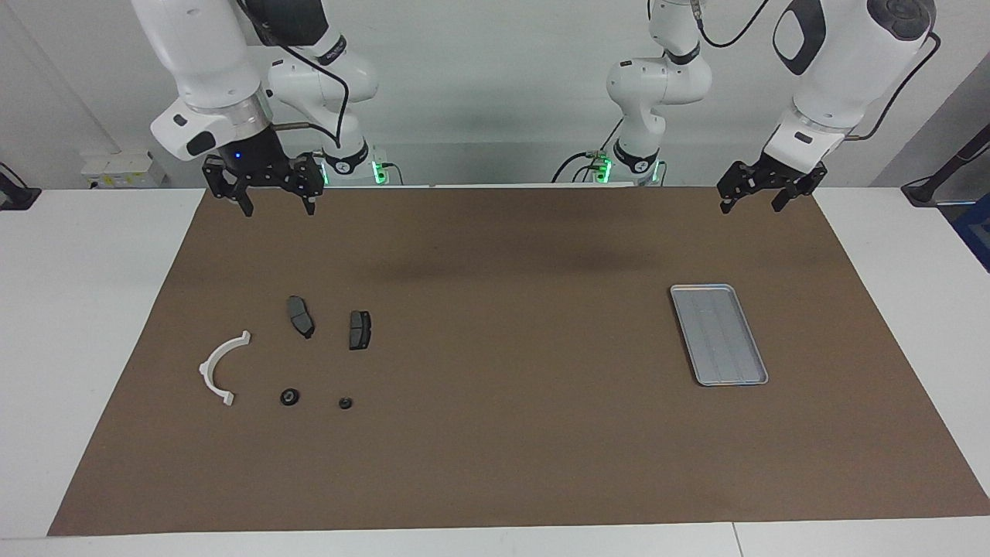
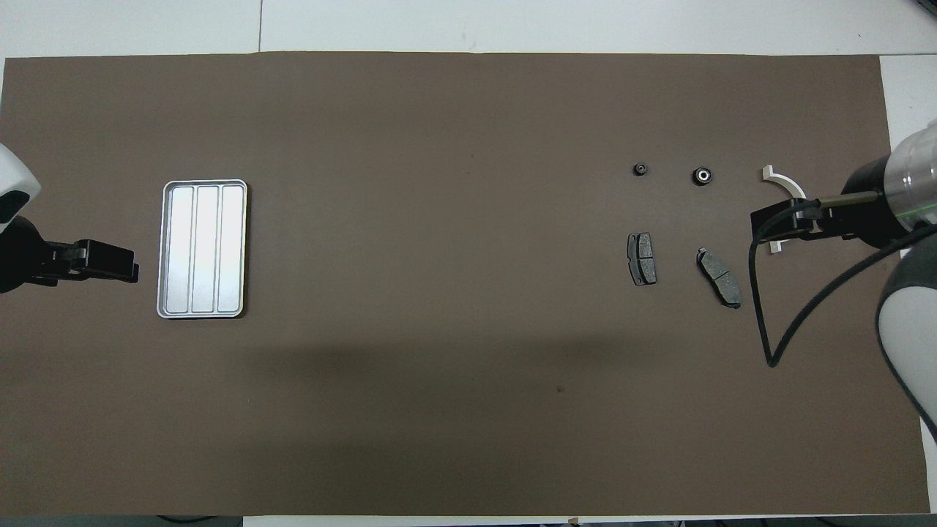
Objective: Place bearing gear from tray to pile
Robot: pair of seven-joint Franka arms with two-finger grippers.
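Silver-grey ridged metal tray (image 1: 718, 334) lies bare toward the left arm's end of the brown mat (image 1: 503, 449). Two small black round gears (image 1: 289, 397) (image 1: 345, 402) rest with the white half-ring bracket (image 1: 220, 367) and two dark grey pads (image 1: 300, 316) (image 1: 360, 329), all apart. Right gripper (image 1: 271, 203) and left gripper (image 1: 754, 203) hang open and empty over the mat's opposite ends.

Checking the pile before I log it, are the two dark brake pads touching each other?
Apart. The overhead view shows bare brown mat between one brake pad and the other brake pad; the facing view agrees.
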